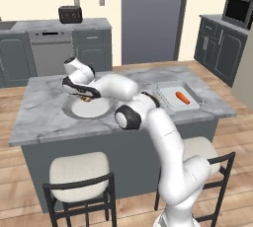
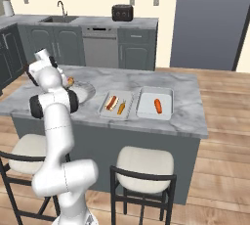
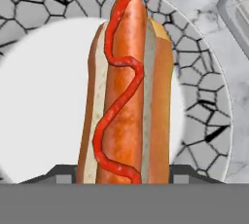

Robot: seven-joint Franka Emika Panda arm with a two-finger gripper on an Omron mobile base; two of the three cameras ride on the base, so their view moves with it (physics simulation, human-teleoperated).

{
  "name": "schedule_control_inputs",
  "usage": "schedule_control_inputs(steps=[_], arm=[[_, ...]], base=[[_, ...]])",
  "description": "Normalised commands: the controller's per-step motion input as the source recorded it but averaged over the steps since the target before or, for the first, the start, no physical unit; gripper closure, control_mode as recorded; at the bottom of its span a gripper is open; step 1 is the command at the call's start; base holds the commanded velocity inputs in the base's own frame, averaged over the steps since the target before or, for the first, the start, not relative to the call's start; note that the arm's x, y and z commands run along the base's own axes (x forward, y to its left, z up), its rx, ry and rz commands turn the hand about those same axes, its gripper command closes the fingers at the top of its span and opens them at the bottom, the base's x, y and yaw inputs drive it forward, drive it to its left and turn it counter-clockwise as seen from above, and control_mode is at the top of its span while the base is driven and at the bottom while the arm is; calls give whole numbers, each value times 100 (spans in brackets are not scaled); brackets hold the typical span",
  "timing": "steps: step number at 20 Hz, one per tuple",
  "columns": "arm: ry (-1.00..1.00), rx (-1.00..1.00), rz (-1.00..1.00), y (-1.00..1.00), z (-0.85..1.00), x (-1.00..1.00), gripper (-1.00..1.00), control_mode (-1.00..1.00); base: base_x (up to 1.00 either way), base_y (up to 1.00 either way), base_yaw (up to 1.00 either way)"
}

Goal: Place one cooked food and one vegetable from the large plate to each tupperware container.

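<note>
**Gripper over the plate, hot dog between its tips**

Gripper (image 3: 124, 179) tips sit at the bottom of the hand view, one on each side of a hot dog with a red-brown sausage, a tan bun and a wavy line of red sauce (image 3: 127, 91). The near end of the hot dog lies between the two dark tips; whether they press on the bun or merely flank it cannot be told. The hot dog runs from 6 o'clock toward 12 o'clock in that view, over the white centre of the large round plate with a grey cracked-pattern rim (image 3: 204, 91). At 2 o'clock from the plate, the rounded corner of a pale grey tray shows on the marble.

From the left base view the white hand hangs low over the plate (image 1: 74, 111), which rests on the grey marble island counter (image 1: 44, 102).

In the right base view, two pale grey-white rectangular containers lie side by side at 3 o'clock from the plate. The nearer container (image 2: 106, 113) holds a second bunned hot dog (image 2: 112, 102) and a yellow-orange stick (image 2: 121, 107) just beside it. The farther container (image 2: 146, 114) holds one orange-red stick (image 2: 157, 105). Two pale-cushioned stools with black frames stand at the counter's near side.
</note>
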Motion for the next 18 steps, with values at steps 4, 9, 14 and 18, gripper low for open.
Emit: schedule_control_inputs(steps=[4,9,14,18], arm=[[0,0,32,-100,60,-70,100,-100],[-2,0,47,-100,40,-73,100,-100],[-4,0,35,-100,23,-53,100,-100],[0,2,6,-100,25,-10,100,-100]], base=[[0,0,0],[0,0,0],[0,0,0],[0,0,0]])
